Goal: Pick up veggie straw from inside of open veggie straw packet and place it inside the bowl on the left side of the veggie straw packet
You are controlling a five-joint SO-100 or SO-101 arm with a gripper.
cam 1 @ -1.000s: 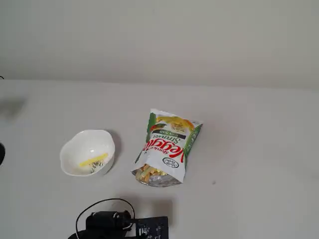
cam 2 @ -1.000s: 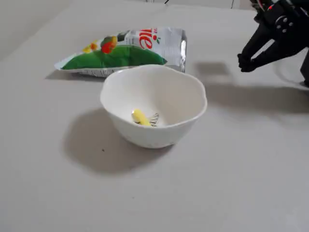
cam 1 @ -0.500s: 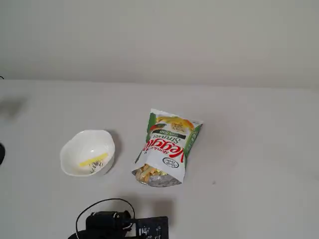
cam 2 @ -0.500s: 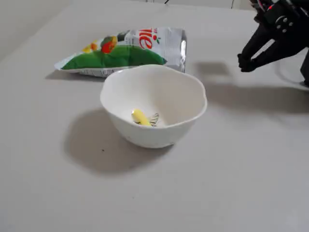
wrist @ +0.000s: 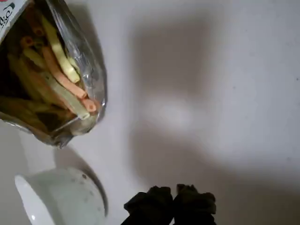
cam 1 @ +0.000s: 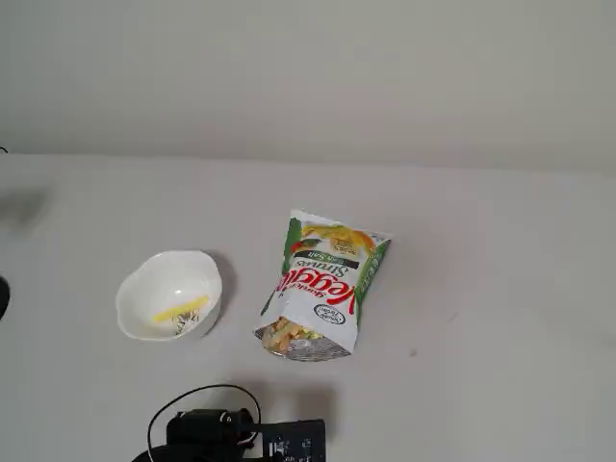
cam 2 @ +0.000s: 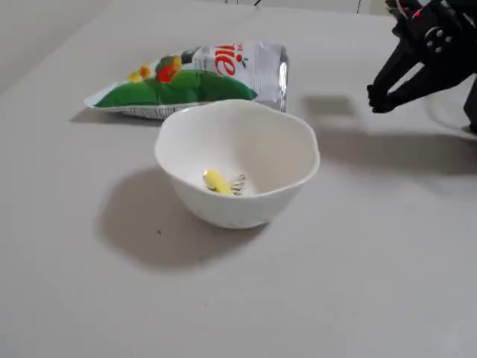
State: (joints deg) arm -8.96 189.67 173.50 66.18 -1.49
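The white scalloped bowl (cam 1: 168,294) (cam 2: 238,160) holds one pale yellow veggie straw (cam 1: 180,310) (cam 2: 217,180) lying beside its dark floral mark. To its right in a fixed view lies the veggie straw packet (cam 1: 322,284) (cam 2: 186,78), its foil mouth facing the arm. The wrist view looks into the packet's mouth (wrist: 51,79), where several yellow and orange straws are clustered, and shows the bowl's rim (wrist: 61,197) at the lower left. My gripper (cam 2: 376,97) (wrist: 172,197) hangs shut and empty above bare table, apart from both packet and bowl.
The arm's black body and a looped cable (cam 1: 231,433) sit at the near table edge in a fixed view. A pale wall rises behind the table. Bare grey tabletop (cam 2: 358,246) surrounds the bowl and packet.
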